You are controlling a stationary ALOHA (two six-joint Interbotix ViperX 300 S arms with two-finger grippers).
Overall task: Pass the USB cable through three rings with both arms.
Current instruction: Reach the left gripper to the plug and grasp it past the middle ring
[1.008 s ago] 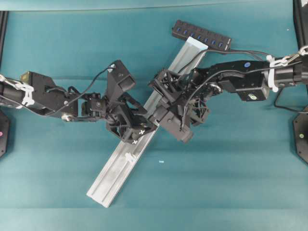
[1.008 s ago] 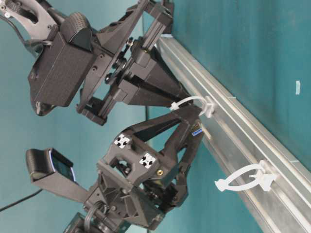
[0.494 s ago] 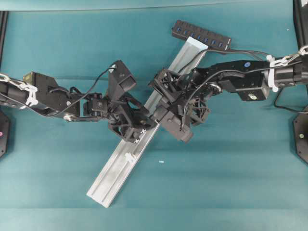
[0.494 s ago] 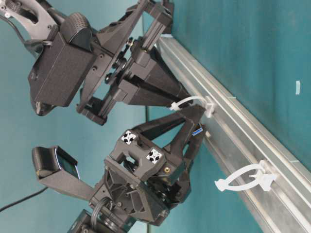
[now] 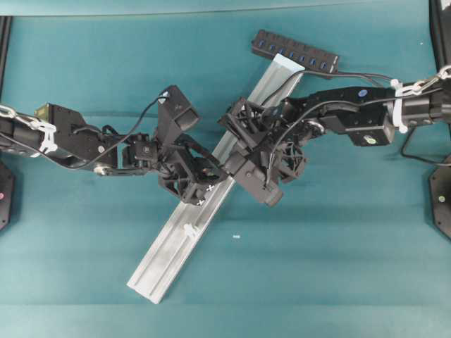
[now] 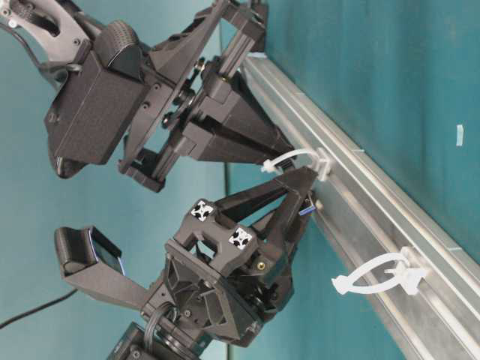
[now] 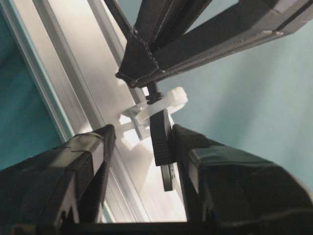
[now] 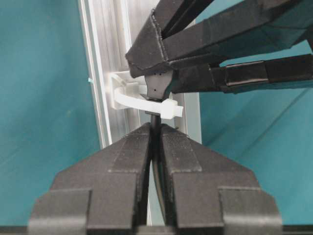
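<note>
Clamping USB cable: right tool | left tool apart, straddling plug | ring touching

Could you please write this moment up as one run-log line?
right tool: shut on USB cable | plug: through ring | left tool: open, astride plug

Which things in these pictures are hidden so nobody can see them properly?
- Third ring: hidden in every view; overhead, the right gripper and arm cover that stretch of the rail.
- USB cable: overhead, its path under the arms is lost.
- Plug: left wrist view, unclear whether the left gripper already touches it.
- Hub: absent from the table-level view.
</note>
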